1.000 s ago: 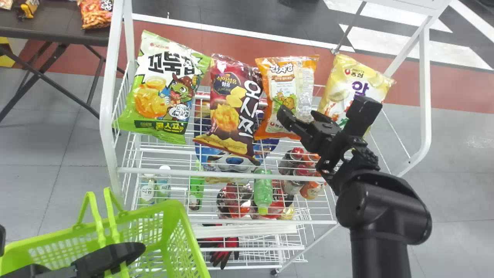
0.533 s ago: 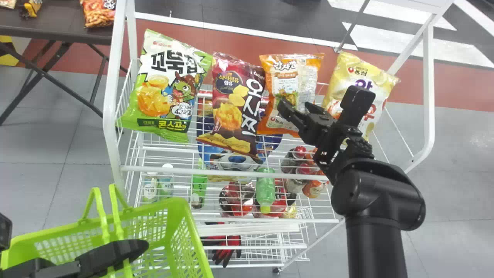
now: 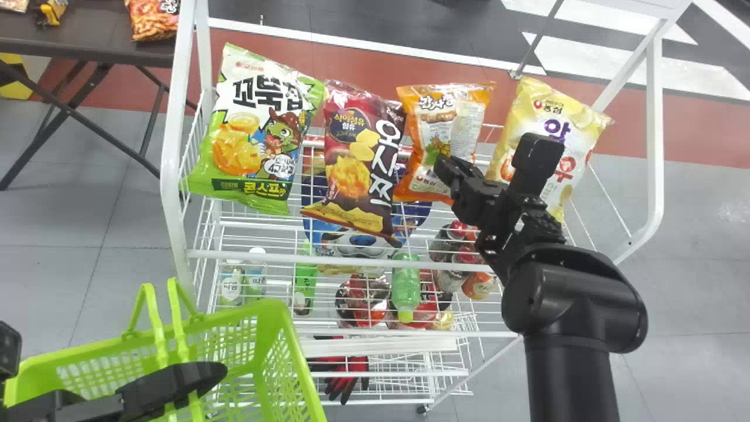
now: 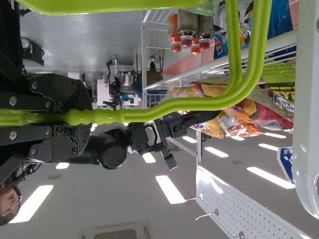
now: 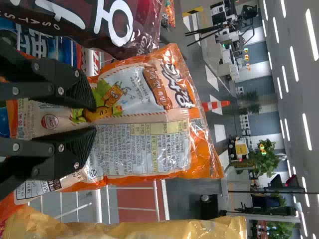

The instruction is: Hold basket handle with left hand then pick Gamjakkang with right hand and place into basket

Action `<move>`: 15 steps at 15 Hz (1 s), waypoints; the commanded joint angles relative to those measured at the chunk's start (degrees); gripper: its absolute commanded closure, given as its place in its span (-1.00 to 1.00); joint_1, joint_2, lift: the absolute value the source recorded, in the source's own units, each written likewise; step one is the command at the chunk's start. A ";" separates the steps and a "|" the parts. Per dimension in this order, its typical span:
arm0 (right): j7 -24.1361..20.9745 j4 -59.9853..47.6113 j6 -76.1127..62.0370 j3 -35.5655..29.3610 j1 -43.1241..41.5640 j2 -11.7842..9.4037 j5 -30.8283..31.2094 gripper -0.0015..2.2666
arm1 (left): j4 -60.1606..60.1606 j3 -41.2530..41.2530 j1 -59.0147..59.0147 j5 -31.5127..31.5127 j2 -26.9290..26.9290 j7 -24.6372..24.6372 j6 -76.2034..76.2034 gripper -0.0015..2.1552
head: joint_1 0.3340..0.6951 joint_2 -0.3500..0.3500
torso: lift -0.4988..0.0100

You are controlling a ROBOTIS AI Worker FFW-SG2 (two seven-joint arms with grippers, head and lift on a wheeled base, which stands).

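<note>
The Gamjakkang, an orange snack bag, stands propped on the rack with its long axis nearly upright, the title end pointing up and away from the robot and leaning slightly to the robot's right. Low on its front, the right gripper has its fingers drawn in, still closing on the bag. Down at the robot's left, the left gripper is clamped on the basket handles. The rack is white wire and sits on a grey tiled floor crossed by a red band; a dark table is behind it to the left. Farther off I see a striped cone and leafy plants under strip lights. I count four big bags in a row: one green, one dark red, the orange one, one yellow. Lower down are two green bottles and two white-capped bottles. There is one basket, with two handles.
</note>
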 commanded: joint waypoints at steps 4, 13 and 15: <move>-1.33 -6.77 -2.91 0.28 4.47 0.08 0.18 0.88 | 0.09 0.05 0.24 0.36 0.00 -0.01 0.01 0.99 | 1.00 -0.80 | 0.89; -2.12 -32.26 15.55 2.56 16.95 0.66 -1.23 0.88 | 0.35 0.14 0.16 0.36 -0.09 -0.19 -0.16 0.99 | 1.00 -0.81 | 0.89; -2.03 -36.83 22.76 4.14 18.54 0.66 -1.58 0.88 | 0.62 0.22 0.16 0.45 -0.09 -0.28 -0.16 0.99 | 1.00 -0.77 | 0.89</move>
